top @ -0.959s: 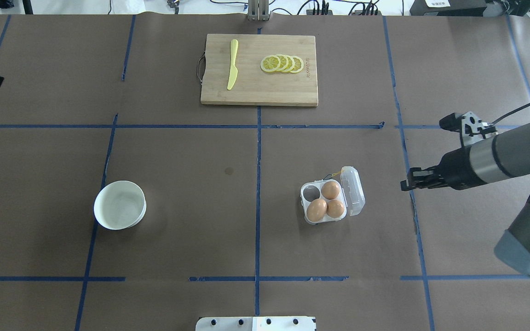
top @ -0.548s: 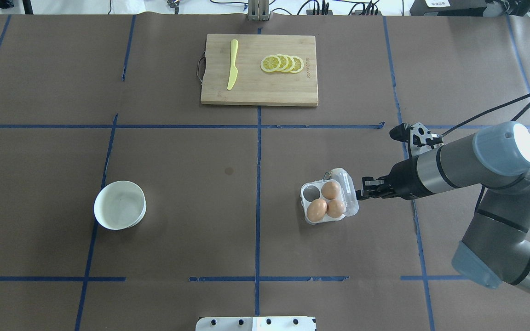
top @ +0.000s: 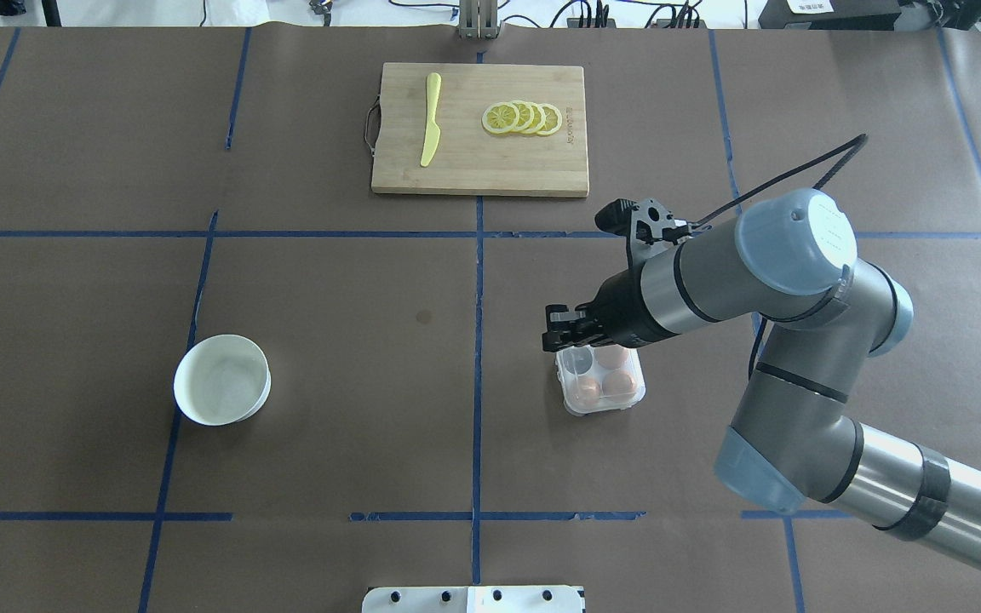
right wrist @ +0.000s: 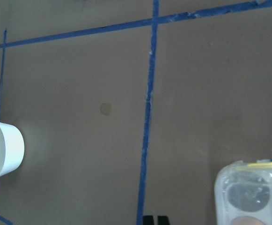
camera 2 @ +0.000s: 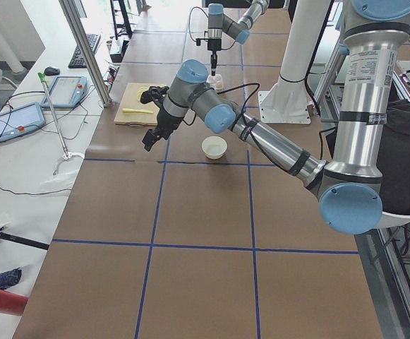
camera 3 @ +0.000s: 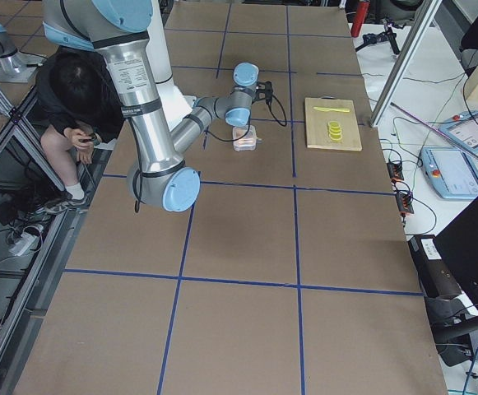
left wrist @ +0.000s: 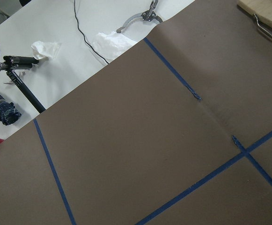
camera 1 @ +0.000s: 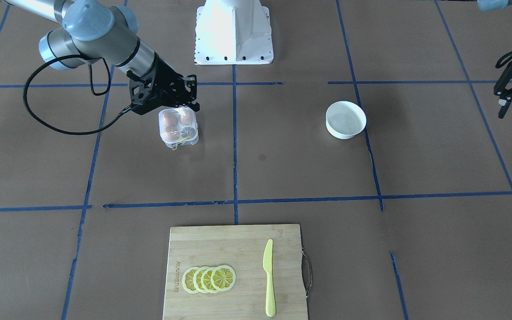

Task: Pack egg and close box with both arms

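Note:
The clear egg carton (top: 601, 383) sits right of the table's centre with its lid folded down over it. Three brown eggs (top: 618, 383) show through the lid, and one cup is empty. In the front view the carton (camera 1: 179, 126) shows its yellow band (camera 1: 180, 141) on the side away from the robot. My right gripper (top: 560, 328) is shut and empty, just above the carton's far left edge. Its fingertips (right wrist: 154, 220) show close together in the right wrist view. My left gripper (camera 1: 505, 104) hangs open and empty at the table's left end, far from the carton.
An empty white bowl (top: 222, 379) stands at the left of the table. A wooden cutting board (top: 480, 170) at the far centre holds a yellow knife (top: 430, 119) and lemon slices (top: 523, 117). A person sits behind the robot in the right side view.
My right arm has swept left from the table's right side and pushed the open lid over the eggs. The lid now lies shut. The left gripper has left the overhead view.

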Robot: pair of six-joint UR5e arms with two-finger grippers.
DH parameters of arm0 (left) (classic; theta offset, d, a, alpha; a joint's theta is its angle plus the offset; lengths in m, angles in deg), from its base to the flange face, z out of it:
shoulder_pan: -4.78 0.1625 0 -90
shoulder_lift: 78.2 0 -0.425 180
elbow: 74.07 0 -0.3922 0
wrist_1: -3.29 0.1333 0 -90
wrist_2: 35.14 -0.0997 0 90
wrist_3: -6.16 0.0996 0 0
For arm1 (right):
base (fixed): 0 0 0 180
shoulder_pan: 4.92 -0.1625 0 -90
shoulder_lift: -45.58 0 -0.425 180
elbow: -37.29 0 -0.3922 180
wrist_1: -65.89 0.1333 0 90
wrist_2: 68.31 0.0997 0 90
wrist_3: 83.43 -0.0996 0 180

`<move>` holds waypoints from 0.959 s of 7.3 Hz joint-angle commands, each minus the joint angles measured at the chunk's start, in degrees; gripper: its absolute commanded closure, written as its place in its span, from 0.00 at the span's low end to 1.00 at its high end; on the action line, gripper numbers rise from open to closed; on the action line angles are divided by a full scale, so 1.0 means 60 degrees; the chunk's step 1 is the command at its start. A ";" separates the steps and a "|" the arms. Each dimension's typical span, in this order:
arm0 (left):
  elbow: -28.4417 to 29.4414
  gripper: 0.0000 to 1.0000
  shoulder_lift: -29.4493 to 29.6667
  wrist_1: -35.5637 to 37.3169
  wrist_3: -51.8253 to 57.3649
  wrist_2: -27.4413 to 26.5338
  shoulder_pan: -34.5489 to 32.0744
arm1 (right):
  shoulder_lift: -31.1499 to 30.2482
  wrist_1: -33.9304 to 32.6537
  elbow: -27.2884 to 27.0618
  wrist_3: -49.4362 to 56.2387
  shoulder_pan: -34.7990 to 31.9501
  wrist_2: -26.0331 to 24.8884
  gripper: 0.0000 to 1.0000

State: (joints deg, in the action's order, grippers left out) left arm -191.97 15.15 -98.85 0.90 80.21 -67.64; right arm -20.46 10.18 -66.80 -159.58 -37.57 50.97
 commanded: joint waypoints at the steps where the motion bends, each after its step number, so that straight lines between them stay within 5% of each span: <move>1: 0.0678 0.00 -0.0060 -0.0012 -0.0016 0.0401 -0.0044 | 0.0446 -0.0311 -0.0226 -0.0531 0.0066 -0.0598 0.00; 5: 0.2140 0.00 -0.0252 -0.0012 -0.0017 0.0476 -0.1081 | 0.0315 -0.2913 -0.1224 -0.0320 -0.1540 -0.0690 0.00; 7: 0.2424 0.00 -0.0279 0.0134 0.0478 0.0973 -0.1684 | 0.0153 -0.5087 -0.1210 0.3034 -0.2872 -0.0108 0.00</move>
State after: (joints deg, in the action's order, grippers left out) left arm -178.51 13.73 -98.45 1.52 84.59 -75.84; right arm -19.12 -11.86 -74.01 -153.18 -49.93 48.14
